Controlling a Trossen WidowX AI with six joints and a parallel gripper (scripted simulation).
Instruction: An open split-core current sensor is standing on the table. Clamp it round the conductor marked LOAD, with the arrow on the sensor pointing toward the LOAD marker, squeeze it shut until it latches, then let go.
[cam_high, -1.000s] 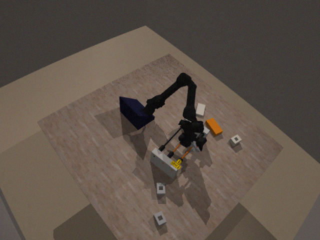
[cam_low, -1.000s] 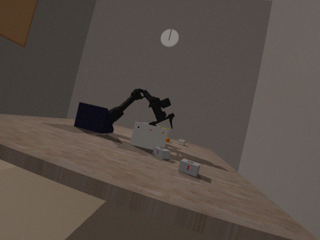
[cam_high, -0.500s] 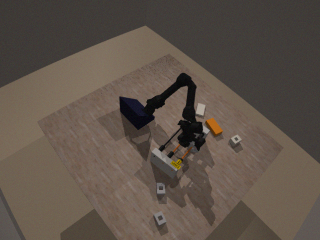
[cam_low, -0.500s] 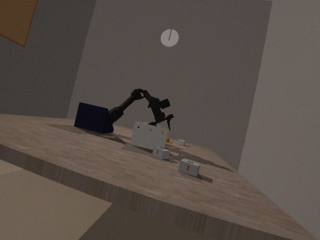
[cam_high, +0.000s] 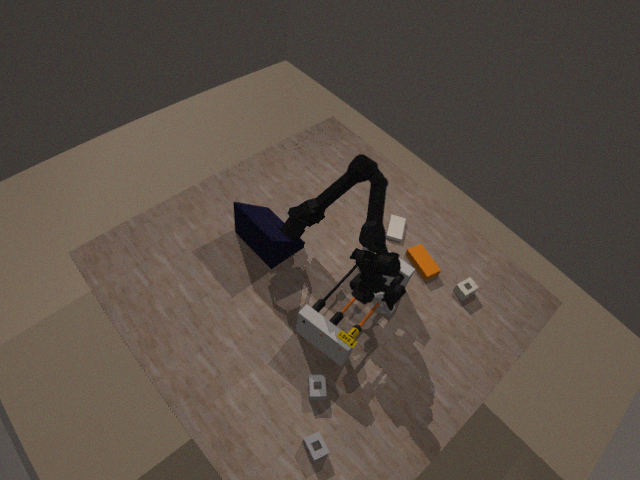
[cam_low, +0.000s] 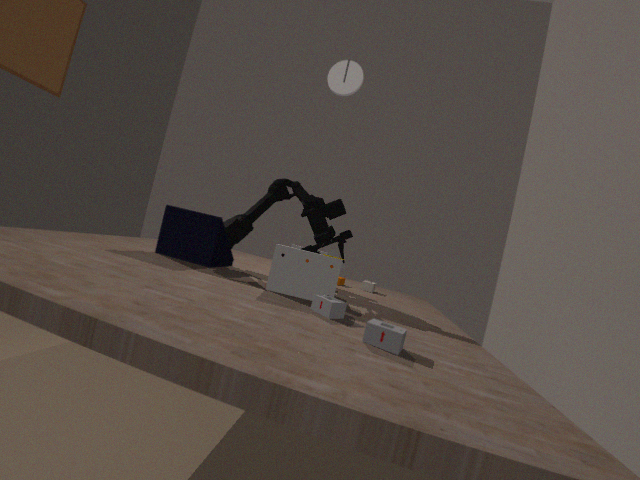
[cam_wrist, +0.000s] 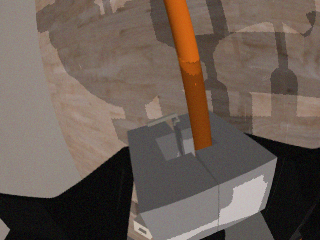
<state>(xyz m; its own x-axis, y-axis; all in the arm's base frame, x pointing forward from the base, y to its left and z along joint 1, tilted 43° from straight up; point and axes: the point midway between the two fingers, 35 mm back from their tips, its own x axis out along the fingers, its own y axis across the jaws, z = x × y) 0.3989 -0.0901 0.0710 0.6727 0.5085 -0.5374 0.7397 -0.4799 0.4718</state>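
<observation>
Seen from the top, the bench (cam_high: 217, 351) (cam_low: 155, 299) bears a base (cam_high: 263, 232) (cam_low: 191, 235) toward its upper-left edge, two blocks (cam_high: 422, 262) (cam_low: 369, 285) by its upper-right edge, a cube (cam_high: 466, 295) nearer the right corner, and two cubes (cam_high: 316, 395) (cam_low: 384, 338) below the panel (cam_high: 320, 338) (cam_low: 305, 273).

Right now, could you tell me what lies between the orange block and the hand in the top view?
In the top view, part of the white stand lies between the orange block and the hand.

The top view looks steeply down on the whole table (cam_high: 206, 320) (cam_low: 232, 356); exterior faces it low past its edge; wrist looks closely along an orange conductor (cam_high: 369, 314) (cam_wrist: 187, 45) toward 12 o'clock.
</observation>
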